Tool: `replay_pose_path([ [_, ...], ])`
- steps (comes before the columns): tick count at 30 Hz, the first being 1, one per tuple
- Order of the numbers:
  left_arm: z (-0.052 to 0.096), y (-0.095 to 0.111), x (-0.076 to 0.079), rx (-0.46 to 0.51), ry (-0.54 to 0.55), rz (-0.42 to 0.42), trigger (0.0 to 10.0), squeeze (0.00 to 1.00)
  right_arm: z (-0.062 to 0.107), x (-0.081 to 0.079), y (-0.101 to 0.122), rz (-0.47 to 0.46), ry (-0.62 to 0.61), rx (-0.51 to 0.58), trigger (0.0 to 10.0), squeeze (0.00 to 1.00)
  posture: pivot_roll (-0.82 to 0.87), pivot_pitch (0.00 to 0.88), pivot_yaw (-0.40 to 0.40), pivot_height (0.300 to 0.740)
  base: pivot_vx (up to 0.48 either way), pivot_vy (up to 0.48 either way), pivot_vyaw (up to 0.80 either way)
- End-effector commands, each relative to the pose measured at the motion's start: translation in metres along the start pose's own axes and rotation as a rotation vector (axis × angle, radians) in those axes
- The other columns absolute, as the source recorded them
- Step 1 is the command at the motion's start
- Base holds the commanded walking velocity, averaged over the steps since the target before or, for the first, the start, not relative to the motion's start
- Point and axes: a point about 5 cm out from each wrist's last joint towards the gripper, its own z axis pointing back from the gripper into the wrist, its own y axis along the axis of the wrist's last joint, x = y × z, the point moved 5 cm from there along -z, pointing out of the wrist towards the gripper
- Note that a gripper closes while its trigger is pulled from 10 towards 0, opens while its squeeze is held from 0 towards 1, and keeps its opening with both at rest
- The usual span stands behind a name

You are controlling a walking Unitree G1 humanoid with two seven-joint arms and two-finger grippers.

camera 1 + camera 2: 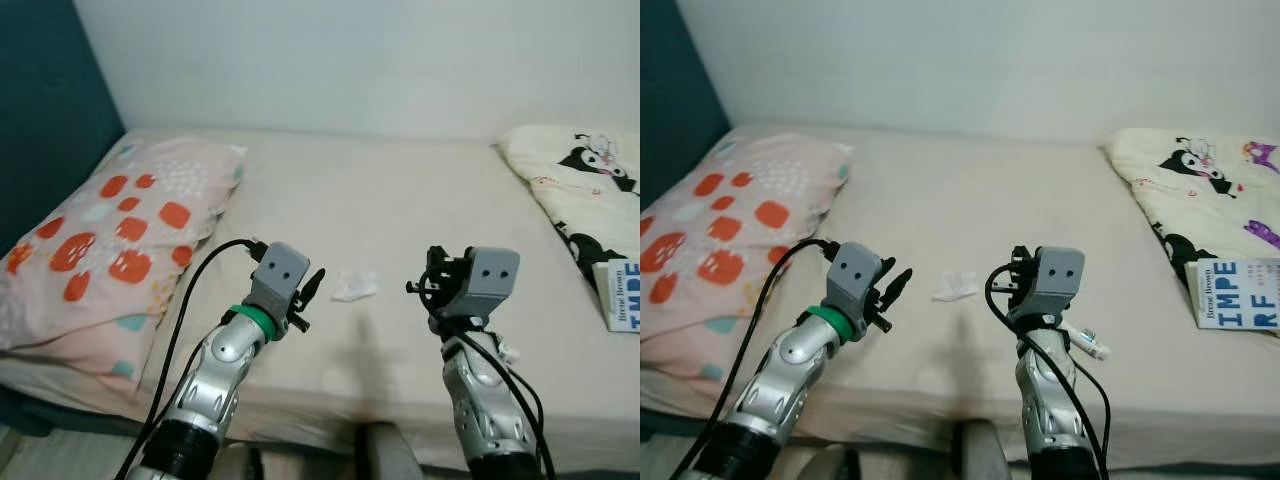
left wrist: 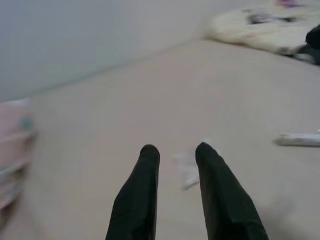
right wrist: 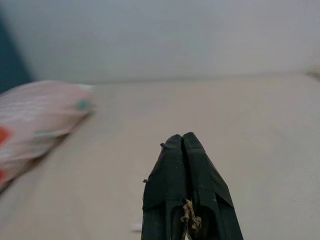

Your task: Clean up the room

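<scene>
Tissue (image 1: 354,285) — a crumpled white scrap — lies on the bed (image 1: 400,200) between my two raised arms, nearer the left gripper (image 2: 177,152), whose fingers stand parted and empty, aimed just short of it. I judge I'm lining up the pick; next I need to reach forward and down, then close. My right gripper (image 3: 182,142) is clenched on nothing. The left wrist view is blurred, and the book (image 1: 1237,293) at right is cut off.

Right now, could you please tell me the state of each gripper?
Left gripper: open, holding nothing, above the bed.
Right gripper: shut, empty.
</scene>
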Motion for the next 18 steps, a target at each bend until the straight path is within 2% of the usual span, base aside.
replay_pose_path([
  [1,0.0021,-0.009,0.0016,-0.031,-0.004,0.01,10.0,0.0,0.0051,0.0024,-0.0083,-0.011,-0.009,-0.03,10.0,0.0,-0.06,0.021,0.042,0.61,0.0,0.0,0.0],
  [18,0.0024,-0.009,0.0017,-0.032,-0.006,0.008,10.0,0.0,0.0053,0.0058,-0.0077,0.012,-0.015,-0.027,10.0,0.0,-0.06,0.021,0.045,0.61,0.0,0.0,0.0],
])
